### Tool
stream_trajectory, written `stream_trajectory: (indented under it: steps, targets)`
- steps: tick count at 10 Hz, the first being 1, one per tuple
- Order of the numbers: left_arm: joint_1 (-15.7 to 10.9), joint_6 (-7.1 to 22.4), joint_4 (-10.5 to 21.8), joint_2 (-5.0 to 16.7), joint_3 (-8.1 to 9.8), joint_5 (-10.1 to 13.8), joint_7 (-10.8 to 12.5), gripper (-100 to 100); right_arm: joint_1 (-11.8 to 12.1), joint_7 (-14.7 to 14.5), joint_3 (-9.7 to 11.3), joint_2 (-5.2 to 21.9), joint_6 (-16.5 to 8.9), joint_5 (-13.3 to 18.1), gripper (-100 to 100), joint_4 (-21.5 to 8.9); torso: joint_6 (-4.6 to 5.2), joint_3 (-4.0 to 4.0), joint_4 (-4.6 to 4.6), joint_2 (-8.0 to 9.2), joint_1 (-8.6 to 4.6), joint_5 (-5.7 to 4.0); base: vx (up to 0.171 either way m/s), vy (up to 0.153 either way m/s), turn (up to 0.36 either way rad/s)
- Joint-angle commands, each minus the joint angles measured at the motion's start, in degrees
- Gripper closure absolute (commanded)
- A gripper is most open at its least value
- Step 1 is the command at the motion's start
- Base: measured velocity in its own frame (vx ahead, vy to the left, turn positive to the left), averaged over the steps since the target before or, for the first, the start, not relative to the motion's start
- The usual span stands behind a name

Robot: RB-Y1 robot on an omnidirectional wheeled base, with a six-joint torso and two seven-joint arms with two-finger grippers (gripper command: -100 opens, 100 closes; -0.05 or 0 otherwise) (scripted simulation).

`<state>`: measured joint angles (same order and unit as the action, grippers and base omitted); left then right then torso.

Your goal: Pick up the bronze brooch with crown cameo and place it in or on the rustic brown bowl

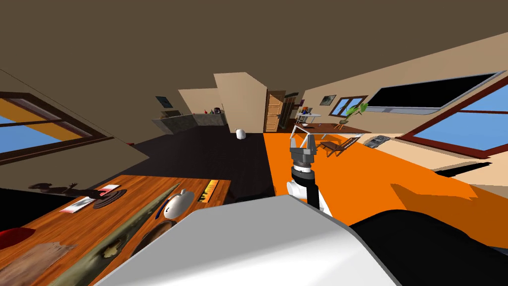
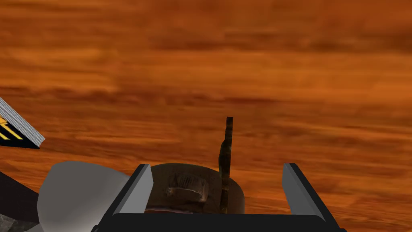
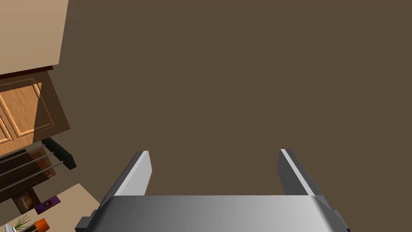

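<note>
1. Table (image 2: 241, 80) of orange-brown wood lies under the left hand as the work surface.
2. Right gripper (image 1: 303, 135) is raised clear, fingers apart and empty. It looks parked out of the way.
3. White rounded object (image 2: 76, 193) sits just beside the brooch, crowding one finger.
4. Left gripper (image 2: 217, 166) is spread wide and holds nothing; it straddles the piece, apparently ready to pinch.
5. Brooch (image 2: 189, 189), dark bronze, rests on the table between those fingers, not yet gripped.

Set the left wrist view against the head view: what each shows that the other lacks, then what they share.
Left wrist alone: the open left gripper and a thin dark upright strip between its fingers. Head alone: the right gripper, open above the orange floor. Both: the wooden table, the black-and-yellow book, a pale rounded object and, probably, the brown round piece beside it.
</note>
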<state>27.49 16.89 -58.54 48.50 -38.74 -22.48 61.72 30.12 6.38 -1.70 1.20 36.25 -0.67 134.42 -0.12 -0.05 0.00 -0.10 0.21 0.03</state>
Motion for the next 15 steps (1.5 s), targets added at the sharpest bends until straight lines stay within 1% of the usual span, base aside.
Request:
stream_trajectory:
  steps: [1, 2, 3, 4, 5, 13, 14, 15]
  targets:
    - [-0.2, 0.9, 1.8, 0.9, -0.71, -0.5, 1.0, -100, 0.0, 0.0, 0.0, 0.0, 0.0, 0.0, 0, 0.0, 0.0, 0.0, 0.0, 0.0, 0.0, 0.0, -0.002, 0.043, -0.166]
    - [-0.2, 0.9, 1.8, 0.9, -0.71, -0.5, 1.0, -100, 0.0, 0.0, 0.0, 0.0, 0.0, 0.0, 0, 0.0, -0.02, 0.0, 0.0, -0.01, -0.01, 0.0, -0.002, 0.029, -0.052]
    - [0.0, 1.4, 0.7, 1.3, -0.9, 0.1, 0.8, -100, 0.0, 0.0, 0.0, 0.0, 0.0, 0.0, 0, 0.0, -0.04, -0.01, 0.0, -0.01, -0.06, 0.0, -0.001, 0.011, -0.003]
    - [0.0, 1.4, 0.8, 1.3, -0.91, 0.1, 0.8, 0, 0.0, 0.0, 0.0, 0.0, 0.0, 0.0, 0, 0.0, -0.04, -0.01, 0.0, -0.02, -0.13, -0.01, 0.0, 0.0, 0.0]
    - [-0.8, 0.8, 2.5, -0.1, 0.16, 0.6, -1.1, -100, 0.0, 0.0, 0.0, 0.0, 0.0, 0.0, 0, 0.0, -0.04, -0.01, 0.0, -0.02, -0.17, -0.02, -0.011, 0.017, -0.004]
    - [-4.0, -1.3, 9.2, -5.5, 4.42, 2.6, -8.8, -100, 0.0, 0.0, 0.0, 0.0, 0.0, 0.0, 0, 0.0, -0.04, 0.03, 0.01, 0.04, -0.12, -0.01, -0.018, 0.021, -0.006]
    - [-3.7, -1.1, 8.5, -5.0, 4.04, 2.5, -8.1, -100, 0.0, 0.0, 0.0, 0.0, 0.0, 0.0, 0, 0.0, -0.04, 0.03, 0.01, 0.04, -0.12, -0.01, -0.008, 0.009, -0.003]
    - [-3.7, -1.2, 8.6, -5.0, 4.09, 2.6, -8.3, 100, 0.0, 0.0, 0.0, 0.0, 0.0, 0.0, 0, 0.0, -0.04, 0.01, 0.0, 0.02, -0.15, -0.02, 0.0, 0.0, 0.0]
